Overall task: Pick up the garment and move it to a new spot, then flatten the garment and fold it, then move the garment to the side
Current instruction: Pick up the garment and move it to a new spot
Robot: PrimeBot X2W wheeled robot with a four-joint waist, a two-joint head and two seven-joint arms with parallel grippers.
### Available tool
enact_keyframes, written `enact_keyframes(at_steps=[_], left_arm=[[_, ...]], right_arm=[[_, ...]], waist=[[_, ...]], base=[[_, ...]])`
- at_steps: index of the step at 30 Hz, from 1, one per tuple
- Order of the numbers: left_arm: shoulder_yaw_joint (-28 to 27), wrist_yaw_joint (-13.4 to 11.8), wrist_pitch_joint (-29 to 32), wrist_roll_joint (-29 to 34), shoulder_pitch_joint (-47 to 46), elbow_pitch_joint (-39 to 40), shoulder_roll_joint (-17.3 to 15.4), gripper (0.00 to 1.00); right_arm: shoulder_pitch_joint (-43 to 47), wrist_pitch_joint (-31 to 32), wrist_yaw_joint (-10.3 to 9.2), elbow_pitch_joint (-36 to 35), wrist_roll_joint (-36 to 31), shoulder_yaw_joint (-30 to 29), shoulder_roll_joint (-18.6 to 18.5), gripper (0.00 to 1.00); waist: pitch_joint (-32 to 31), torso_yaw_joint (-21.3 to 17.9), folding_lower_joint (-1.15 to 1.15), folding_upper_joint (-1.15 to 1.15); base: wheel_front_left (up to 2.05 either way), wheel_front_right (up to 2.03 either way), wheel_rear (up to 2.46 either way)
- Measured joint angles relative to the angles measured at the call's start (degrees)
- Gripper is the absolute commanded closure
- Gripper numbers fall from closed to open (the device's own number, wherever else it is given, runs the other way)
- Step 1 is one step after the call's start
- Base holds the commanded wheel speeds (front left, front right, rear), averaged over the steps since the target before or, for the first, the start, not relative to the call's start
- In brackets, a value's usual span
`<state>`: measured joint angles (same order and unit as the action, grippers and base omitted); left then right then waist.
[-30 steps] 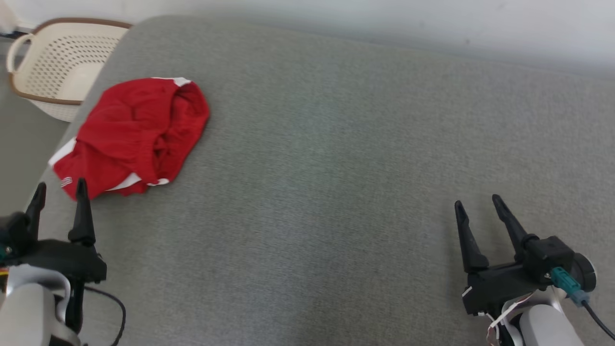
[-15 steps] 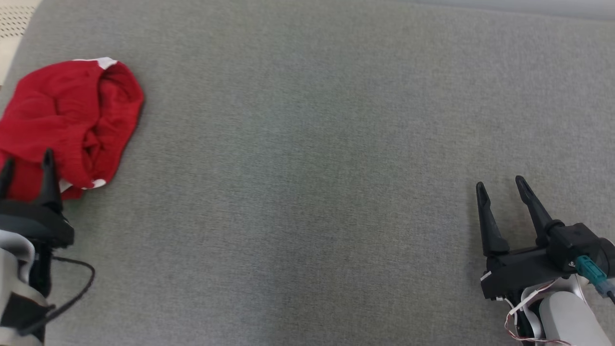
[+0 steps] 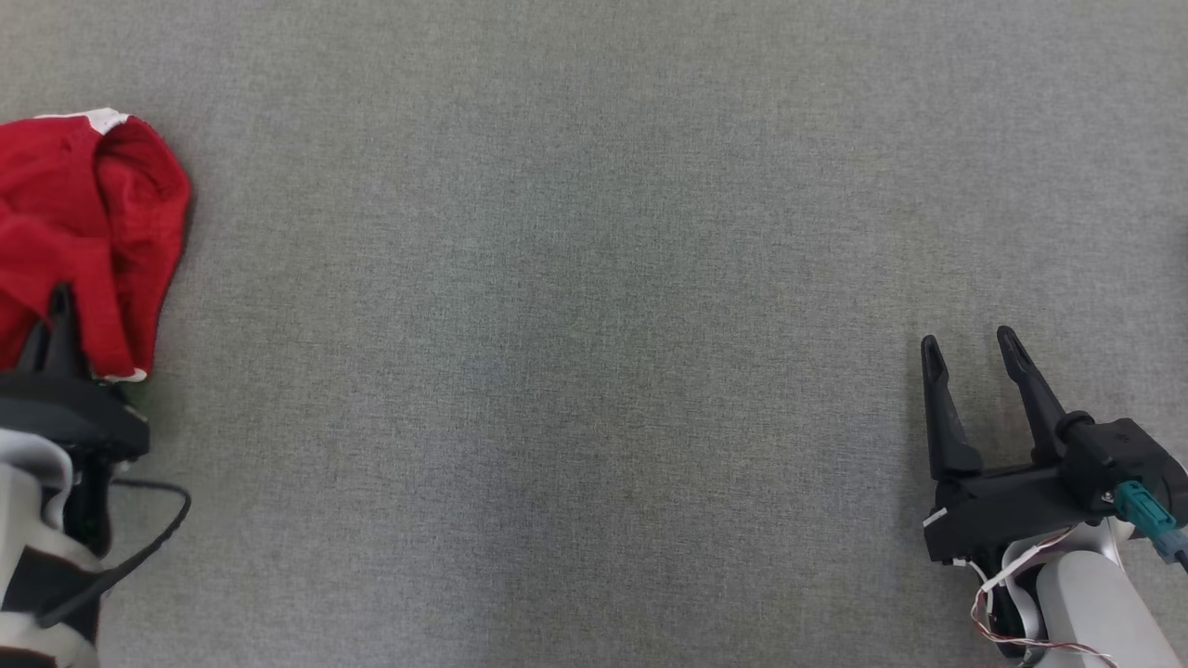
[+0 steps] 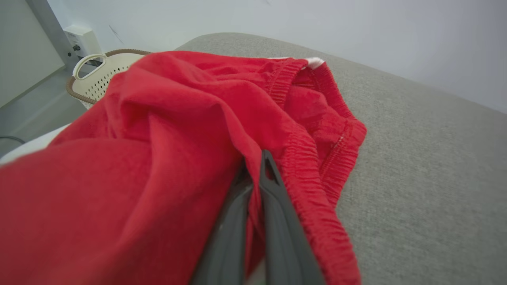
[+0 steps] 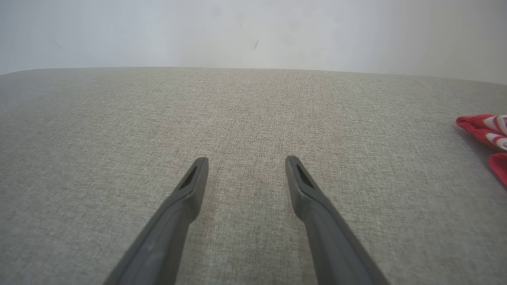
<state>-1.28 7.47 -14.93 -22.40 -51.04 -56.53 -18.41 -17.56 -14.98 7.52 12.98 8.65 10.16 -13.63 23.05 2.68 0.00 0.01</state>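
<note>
So, the red shorts (image 3: 88,213) are bunched up at about 9 o'clock in the head view. They're lying on the grey fabric surface (image 3: 594,278), with a bit of white trim showing along their top edge. The left gripper (image 3: 58,301) is just below them at around 8 o'clock, its tips poking into the near edge of the cloth.

The left wrist view shows it clenched on the shorts, with red fabric squeezed between the two dark fingers (image 4: 277,221) just beside the elastic waistband (image 4: 307,162). How much cloth it's really got is hard to say, since the folds cover the tips. A cream perforated laundry basket (image 4: 99,75) sits past the surface at 10 o'clock in that view.

The right gripper (image 3: 970,345) is over at 4 o'clock, well apart from the shorts. Its fingers are spread wide with nothing between them, over bare grey fabric. In its own wrist view, a corner of another red garment peeks in at 3 o'clock.
</note>
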Motion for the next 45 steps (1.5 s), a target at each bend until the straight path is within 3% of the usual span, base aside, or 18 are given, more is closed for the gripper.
enact_keyframes(at_steps=[5,10,16,20,26,32,38,39,40,41,45], left_arm=[[1.76,0.00,-0.03,-3.45,-0.27,5.88,1.89,1.00],[4.02,0.00,-0.08,-6.21,0.77,13.59,5.93,1.00],[11.02,0.00,-0.09,-5.49,1.93,18.30,11.92,1.00],[16.36,-0.01,-0.09,-6.15,1.86,18.85,14.17,1.00],[24.55,-0.01,-0.09,-9.61,1.14,20.80,15.45,1.00],[38.86,-0.09,-0.09,-18.92,0.88,26.17,15.52,1.00],[49.13,-2.74,-0.09,-24.26,1.90,28.65,15.52,1.00],[50.00,-3.14,-0.09,-24.35,1.90,28.83,15.55,0.80],[50.50,-3.72,-0.09,-24.40,1.97,28.93,15.62,0.45],[50.85,-4.25,-0.09,-24.34,2.05,28.83,15.66,0.00],[51.12,-5.12,-0.09,-23.65,4.51,27.42,15.59,0.00]], right_arm=[[-0.13,0.00,0.00,0.21,0.16,-0.10,1.12,0.00],[-0.08,0.00,0.00,0.47,0.19,-0.05,2.50,0.00],[-0.42,0.00,0.00,0.68,0.48,-0.05,3.54,0.00],[-0.70,0.00,0.00,0.81,0.89,-0.13,4.34,0.00],[-0.65,0.00,0.00,1.33,1.41,-0.54,5.35,0.00],[-0.35,0.00,0.00,1.93,1.49,-0.60,6.36,0.00],[-0.33,0.00,0.00,2.11,1.49,-0.38,7.27,0.00],[-0.34,0.00,0.00,2.12,1.49,-0.41,7.42,0.00],[-0.34,0.00,0.00,2.16,1.49,-0.38,7.51,0.00],[-0.34,0.00,0.00,2.24,1.49,-0.46,7.60,0.00],[-0.25,0.00,0.00,2.40,1.49,-0.93,7.78,0.00]], waist=[[-0.88,-0.38,0.00,0.00],[-2.09,-0.81,0.00,0.00],[-3.31,-2.55,0.00,-0.01],[-3.90,-4.64,0.00,-0.01],[-4.60,-8.62,0.00,-0.01],[-5.54,-12.64,0.00,-0.01],[-6.68,-15.78,0.00,-0.01],[-6.85,-16.14,-0.01,-0.01],[-7.02,-16.41,0.00,-0.01],[-7.21,-16.58,0.00,-0.01],[-8.07,-16.44,-0.01,-0.01]], base=[[0.00,0.00,0.00],[0.00,0.00,0.00],[0.00,0.00,0.00],[0.00,0.00,0.00],[0.00,0.00,0.00],[0.00,0.00,0.00],[0.00,0.00,0.00],[0.00,0.00,0.00],[0.00,0.00,0.00],[0.00,0.00,0.00],[0.00,0.00,0.00]])
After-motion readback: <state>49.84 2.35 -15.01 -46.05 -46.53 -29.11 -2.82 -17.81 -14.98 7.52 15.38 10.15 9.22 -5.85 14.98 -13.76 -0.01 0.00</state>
